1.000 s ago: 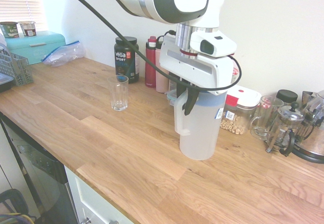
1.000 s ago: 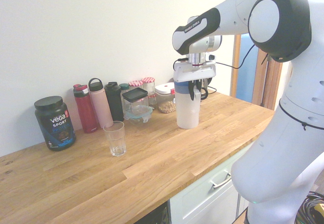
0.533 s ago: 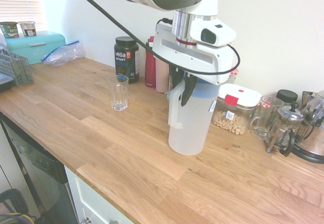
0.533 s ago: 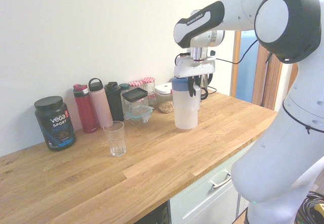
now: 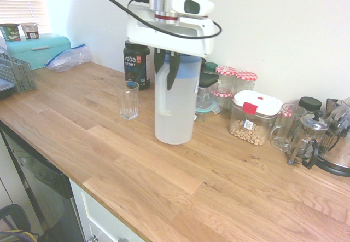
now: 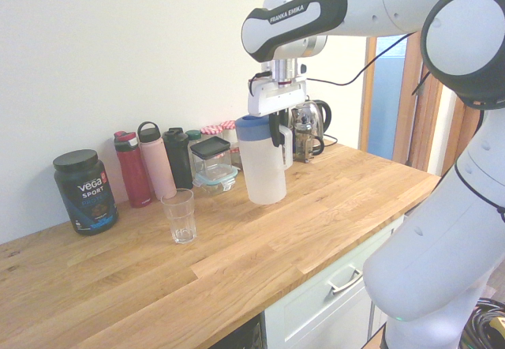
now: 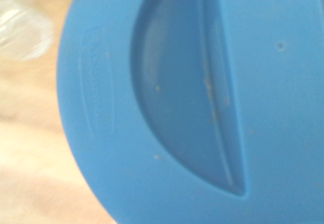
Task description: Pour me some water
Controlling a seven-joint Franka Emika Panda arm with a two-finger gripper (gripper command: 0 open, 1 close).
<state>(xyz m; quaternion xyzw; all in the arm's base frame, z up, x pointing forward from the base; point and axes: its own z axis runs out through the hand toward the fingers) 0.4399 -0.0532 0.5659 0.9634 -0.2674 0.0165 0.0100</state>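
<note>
A tall frosted-white plastic jug (image 5: 174,108) with a blue lid (image 7: 202,102) hangs upright above the wooden countertop (image 5: 164,171), apparently just clear of the wood. Any water inside cannot be made out through the cloudy wall. The white robot arm's gripper (image 5: 167,67) comes straight down over the jug, and its dark fingers (image 6: 277,130) are clenched on the top of the side handle, carrying the jug. In the close wrist view the blue lid fills almost the whole picture, with a half-moon hollow pressed into it and a blurred strip of wood at one edge.

A small clear drinking glass (image 5: 129,100) stands upright on the countertop, near the jug but not touching it. Behind the glass, against the white wall, stands a dark supplement tub (image 6: 85,190) with a black cap. Beside the tub, in the second exterior view, stand three bottles in a row: a red one (image 6: 132,169), a pink one (image 6: 155,162) and a black one (image 6: 177,156).

On the jug's other side, along the wall, sit several jars with red checked lids (image 5: 234,83), a clear food box with a white lid (image 5: 254,117), a glass mug (image 5: 285,127) and a French press (image 5: 306,138). At the far end of the counter rests a turquoise bread bin (image 5: 38,49) with a plastic bag (image 5: 68,57) beside it.
</note>
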